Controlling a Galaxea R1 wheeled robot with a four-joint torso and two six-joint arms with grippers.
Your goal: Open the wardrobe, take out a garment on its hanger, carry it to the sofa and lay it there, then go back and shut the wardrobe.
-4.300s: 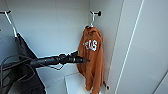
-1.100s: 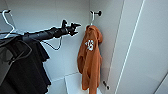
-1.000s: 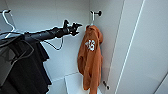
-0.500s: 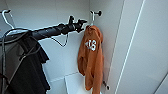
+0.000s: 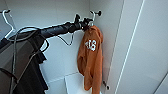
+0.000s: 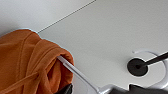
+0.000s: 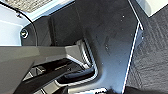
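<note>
Garment point(image 5: 90, 58): burnt-orange hoodie with white letters, hanging limp inside the open wardrobe, close against its right inner wall and well clear of the floor panel.
Dark garment point(image 5: 23, 70): nearest the camera, on the far left of the orange garment, on its own white hanger; cables from the arm drape across it.
Left arm: reaches across from the left, over the dark garment, up to the top of the orange garment.
Left gripper point(image 5: 86, 23): at the neck of the hanger, just above the hood; its fingers are parted, not clamped on the hanger.
Hanger point(image 6: 80, 75): thin white bar emerging from the hood; its hook point(image 5: 93, 14) curves over the dark rail end point(image 6: 137, 66) directly above the garment.
Wardrobe point(image 5: 117, 47): white back wall behind the garment, right door swung open beside it.
Step in hand, as I judge it: bringing the open left gripper to the hanger.
Risk: if the grip is loose or off-centre, the hanger may tilt and the hoodie slide off one shoulder.
Risk: pulling outward before the hook clears the rail would snag it.
Risk: the trailing cables could drag the dark garment.
</note>
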